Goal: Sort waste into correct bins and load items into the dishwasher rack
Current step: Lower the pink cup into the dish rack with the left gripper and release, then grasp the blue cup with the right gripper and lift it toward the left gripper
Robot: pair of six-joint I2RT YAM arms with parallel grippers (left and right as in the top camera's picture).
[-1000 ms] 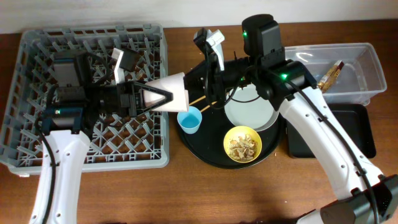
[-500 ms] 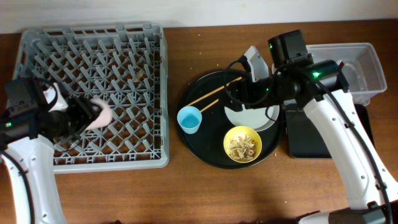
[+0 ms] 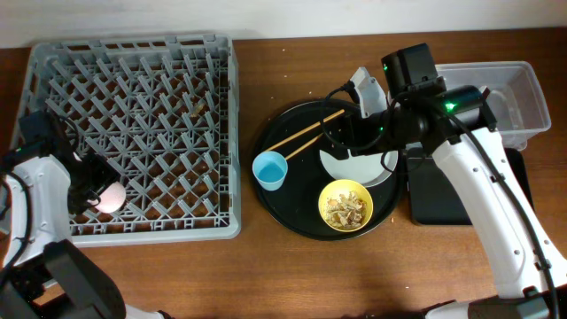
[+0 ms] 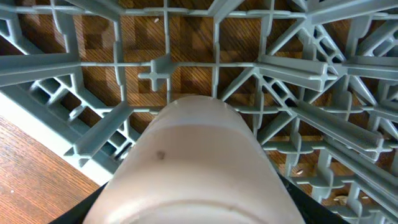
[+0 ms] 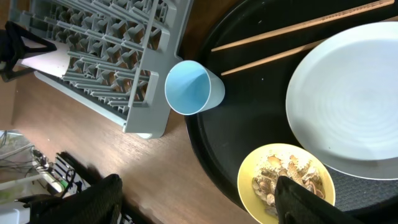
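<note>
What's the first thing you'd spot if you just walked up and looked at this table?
The big grey dishwasher rack on the left grabs the eye first, with a pink cup gripped by the left pincer down in its lower-left corner. Next comes the round black tray in the middle, holding a bright yellow bowl of food scraps and a light-blue cup.

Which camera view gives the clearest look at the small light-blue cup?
The right wrist view: the light-blue cup appears large, its open mouth toward the camera, standing at the round black tray's edge. Overhead shows the cup much smaller. The left wrist view misses it entirely.
</note>
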